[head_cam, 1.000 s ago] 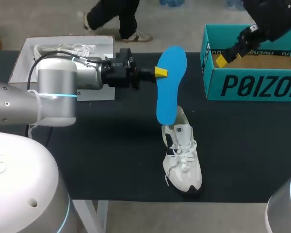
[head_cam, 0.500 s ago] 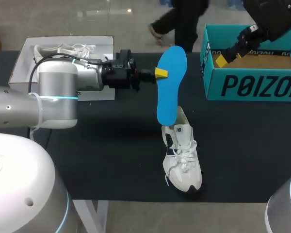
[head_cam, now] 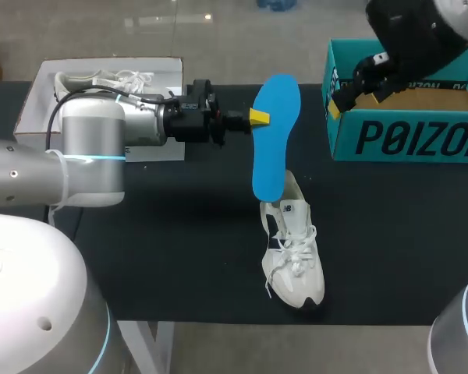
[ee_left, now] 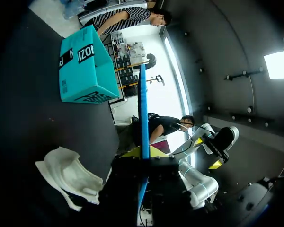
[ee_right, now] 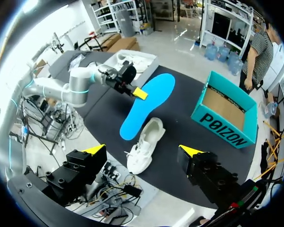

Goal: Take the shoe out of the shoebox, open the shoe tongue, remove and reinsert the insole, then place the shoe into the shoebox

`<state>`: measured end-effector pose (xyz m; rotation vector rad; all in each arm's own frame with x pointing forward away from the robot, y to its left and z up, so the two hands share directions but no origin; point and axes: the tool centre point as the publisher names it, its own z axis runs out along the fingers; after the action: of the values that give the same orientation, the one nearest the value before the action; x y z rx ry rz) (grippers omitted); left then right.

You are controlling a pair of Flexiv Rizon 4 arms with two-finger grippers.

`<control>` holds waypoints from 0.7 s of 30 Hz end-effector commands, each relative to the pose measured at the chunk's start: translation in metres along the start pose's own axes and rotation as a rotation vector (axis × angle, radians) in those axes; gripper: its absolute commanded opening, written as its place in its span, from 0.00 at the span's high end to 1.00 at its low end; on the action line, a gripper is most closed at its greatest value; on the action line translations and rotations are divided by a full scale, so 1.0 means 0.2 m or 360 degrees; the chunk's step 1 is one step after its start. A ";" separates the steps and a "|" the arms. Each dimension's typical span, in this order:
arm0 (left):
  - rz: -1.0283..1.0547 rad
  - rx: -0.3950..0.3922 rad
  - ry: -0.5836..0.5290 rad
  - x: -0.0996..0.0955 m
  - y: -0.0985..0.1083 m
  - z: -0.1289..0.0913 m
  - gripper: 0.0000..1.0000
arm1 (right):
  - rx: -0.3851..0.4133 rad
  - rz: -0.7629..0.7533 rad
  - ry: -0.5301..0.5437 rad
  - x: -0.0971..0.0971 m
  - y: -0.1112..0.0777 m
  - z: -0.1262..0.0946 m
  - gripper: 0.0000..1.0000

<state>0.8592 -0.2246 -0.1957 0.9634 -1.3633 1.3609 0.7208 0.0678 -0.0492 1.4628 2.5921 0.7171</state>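
Blue foam, the insole (head_cam: 274, 132) hangs upright above the black table (head_cam: 179, 234), pinched on its edge near the top by the left gripper (head_cam: 257, 117), which comes in from 9 o'clock. In the left wrist view the insole (ee_left: 143, 109) runs edge-on between the yellow tips of that gripper (ee_left: 143, 152), both closed against it. Its lower end sits just by the heel of the white shoe (head_cam: 295, 253); I cannot tell whether they touch. The shoe lies on the table at 6 o'clock from the insole, toe toward the near edge. The teal shoebox (head_cam: 405, 117) stands open at the table's 2 o'clock. The right gripper (head_cam: 342, 101) hangs over the box's 9 o'clock wall; its own view shows its fingers (ee_right: 95, 149) spread wide around nothing. A white box (head_cam: 160, 74) at 10 o'clock holds a second shoe (head_cam: 93, 79).
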 end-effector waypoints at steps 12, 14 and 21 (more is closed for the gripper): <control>0.0001 0.0000 -0.0002 0.00 0.00 0.00 1.00 | 0.0069 0.0026 -0.0005 0.12 0.09 -0.04 0.00; 0.0001 0.0000 -0.0002 0.00 0.00 0.00 1.00 | 0.0071 0.0035 0.0001 0.12 0.09 -0.03 0.00; 0.0001 0.0000 -0.0002 0.00 0.00 0.00 1.00 | 0.0069 0.0055 -0.0010 0.13 0.10 -0.03 0.00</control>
<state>0.8595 -0.2246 -0.1957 0.9624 -1.3638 1.3604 0.7170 0.0929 -0.0325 1.5186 2.5962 0.6745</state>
